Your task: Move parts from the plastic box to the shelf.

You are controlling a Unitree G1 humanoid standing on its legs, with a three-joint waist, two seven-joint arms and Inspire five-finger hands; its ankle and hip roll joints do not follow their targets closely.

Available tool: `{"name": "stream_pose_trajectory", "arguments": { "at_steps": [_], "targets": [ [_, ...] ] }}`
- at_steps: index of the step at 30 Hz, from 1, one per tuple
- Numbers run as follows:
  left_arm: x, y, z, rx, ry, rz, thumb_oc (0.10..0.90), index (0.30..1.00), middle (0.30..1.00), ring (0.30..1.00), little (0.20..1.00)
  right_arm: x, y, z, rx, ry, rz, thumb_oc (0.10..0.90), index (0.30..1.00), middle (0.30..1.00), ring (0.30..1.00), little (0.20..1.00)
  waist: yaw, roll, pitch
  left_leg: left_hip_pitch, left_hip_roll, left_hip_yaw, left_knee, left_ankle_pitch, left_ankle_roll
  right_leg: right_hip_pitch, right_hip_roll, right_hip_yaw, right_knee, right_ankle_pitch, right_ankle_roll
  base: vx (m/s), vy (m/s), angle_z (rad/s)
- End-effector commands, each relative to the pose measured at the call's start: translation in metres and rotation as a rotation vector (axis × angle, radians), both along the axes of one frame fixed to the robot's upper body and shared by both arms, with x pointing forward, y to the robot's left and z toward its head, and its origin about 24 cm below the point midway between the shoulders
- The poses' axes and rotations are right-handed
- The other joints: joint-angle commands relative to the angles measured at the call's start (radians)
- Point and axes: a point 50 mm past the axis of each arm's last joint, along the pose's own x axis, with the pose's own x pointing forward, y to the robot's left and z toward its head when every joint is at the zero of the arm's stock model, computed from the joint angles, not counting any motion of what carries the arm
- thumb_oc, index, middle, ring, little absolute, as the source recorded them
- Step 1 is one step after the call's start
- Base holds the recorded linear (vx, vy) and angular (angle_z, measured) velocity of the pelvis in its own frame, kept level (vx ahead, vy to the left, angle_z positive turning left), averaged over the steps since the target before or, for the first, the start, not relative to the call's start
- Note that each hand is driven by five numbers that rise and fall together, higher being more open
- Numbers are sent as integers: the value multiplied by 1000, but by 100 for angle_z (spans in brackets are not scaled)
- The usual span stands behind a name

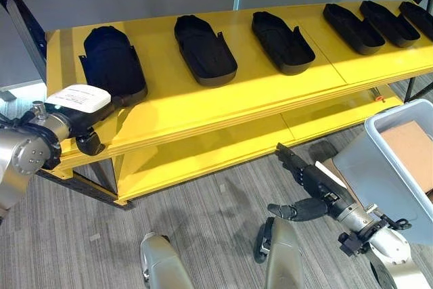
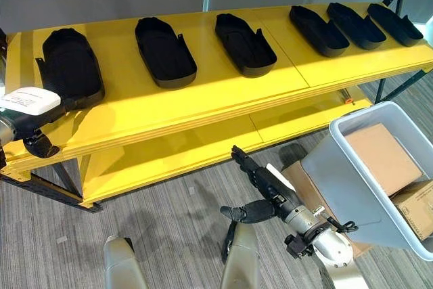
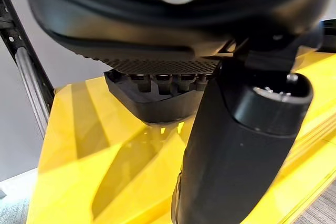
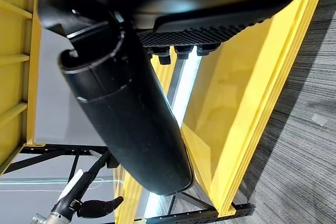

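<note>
Several black moulded parts lie in a row on the yellow shelf's top board point(image 1: 270, 89). My left hand point(image 1: 78, 99) is at the shelf's left end. Its straight fingers point(image 3: 163, 80) rest against the near end of the leftmost black part point(image 1: 111, 62), and its thumb point(image 1: 88, 143) is above the board, near its front edge. My right hand point(image 1: 314, 184) is open and empty, low over the carpet in front of the lower shelf board point(image 1: 203, 153). The grey plastic box point(image 1: 399, 116) stands tilted at the right, beside that hand.
Cardboard boxes point(image 2: 379, 157) lie inside the plastic box. A dark metal upright point(image 1: 20, 11) frames the shelf's left end. Bare yellow board shows between the parts. Grey carpet point(image 1: 203, 214) runs in front of the shelf.
</note>
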Motion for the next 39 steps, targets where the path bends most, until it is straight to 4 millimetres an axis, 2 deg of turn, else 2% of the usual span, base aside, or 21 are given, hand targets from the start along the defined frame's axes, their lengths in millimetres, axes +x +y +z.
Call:
{"name": "stream_pose_trajectory", "arguments": {
  "at_steps": [1,15,19,26,31,39],
  "targets": [
    [-9,7,47,92,-167,41,900,1000,1000,1000,1000,3,-12,40,12,-214,-29,900,1000,1000,1000,1000,3,26,-66,-36,-31,-2,-43,62,74,41,-10,65,-41,-38,33,0,0,0],
    [-11,6,72,76,-306,35,900,1000,1000,1000,1000,4,-13,39,5,-208,-33,900,1000,1000,1000,1000,4,29,-70,-44,-38,-1,-37,61,74,40,-11,66,-37,-39,32,0,0,0],
    [-12,-2,95,47,-468,-10,900,1000,1000,1000,1000,4,-13,40,3,-214,-35,900,1000,1000,1000,1000,2,31,-73,-44,-40,-1,-41,65,75,39,-11,67,-38,-38,33,0,0,0],
    [-17,-7,115,57,-571,-33,900,1000,1000,1000,1000,4,-14,41,5,-216,-41,900,1000,1000,1000,1000,6,33,-77,-41,-41,-1,-46,67,75,40,-12,64,-40,-37,33,0,0,0],
    [-26,-10,140,175,-700,-30,900,1000,1000,1000,1000,3,-14,42,-13,-220,-31,900,1000,1000,1000,1000,8,39,-83,-44,-43,1,-43,67,75,40,-14,65,-40,-37,35,0,0,0],
    [-36,-19,148,212,-823,-69,900,1000,1000,1000,1000,4,-12,44,-25,-231,-18,900,1000,1000,1000,1000,10,39,-86,-41,-46,0,-45,64,77,42,-12,68,-42,-38,34,0,0,0]
  ]
}}
